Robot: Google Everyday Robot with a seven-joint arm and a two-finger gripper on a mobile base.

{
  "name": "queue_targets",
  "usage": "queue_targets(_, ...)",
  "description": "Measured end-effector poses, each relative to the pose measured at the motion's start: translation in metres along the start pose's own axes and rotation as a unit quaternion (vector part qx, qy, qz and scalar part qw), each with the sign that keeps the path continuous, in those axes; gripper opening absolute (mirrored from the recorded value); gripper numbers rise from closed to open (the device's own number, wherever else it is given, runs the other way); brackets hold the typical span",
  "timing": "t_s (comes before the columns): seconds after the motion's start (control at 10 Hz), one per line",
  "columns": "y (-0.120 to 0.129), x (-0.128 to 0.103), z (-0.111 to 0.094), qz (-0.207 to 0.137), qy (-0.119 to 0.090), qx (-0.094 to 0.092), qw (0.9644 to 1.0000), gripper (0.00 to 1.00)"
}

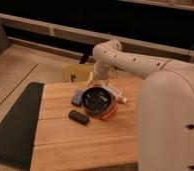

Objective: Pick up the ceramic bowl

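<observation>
Ceramic bowl (97, 99) is sitting on the wooden table (85, 145), just beside a blue-grey block (78, 98). The gripper (106, 86) is hanging right behind the bowl's far rim, jaws standing apart, gripping nothing.

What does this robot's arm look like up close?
The arm is creamy white, made of smooth, rounded tube-like sections, thick near the camera and slimmer further out, with a row of small dark dots along it. No loose cables show. Its gripper, just behind the ceramic bowl, is pale too.
</observation>
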Motion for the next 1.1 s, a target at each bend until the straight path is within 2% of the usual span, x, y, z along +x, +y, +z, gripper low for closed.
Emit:
queue_targets(0.3, 0.029, 0.004, 0.035, -0.030, 0.049, -0.021, 0.9981, 0.65)
queue_targets(0.4, 0.040, 0.008, 0.050, -0.041, 0.072, -0.030, 0.9961, 0.65)
queue_targets(0.6, 0.046, 0.008, 0.072, -0.056, 0.103, -0.035, 0.9925, 0.65)
queue_targets(0.8, 0.046, 0.006, 0.093, -0.072, 0.132, -0.033, 0.9881, 0.65)
queue_targets(1.1, 0.046, 0.009, 0.130, -0.087, 0.182, -0.033, 0.9788, 0.65)
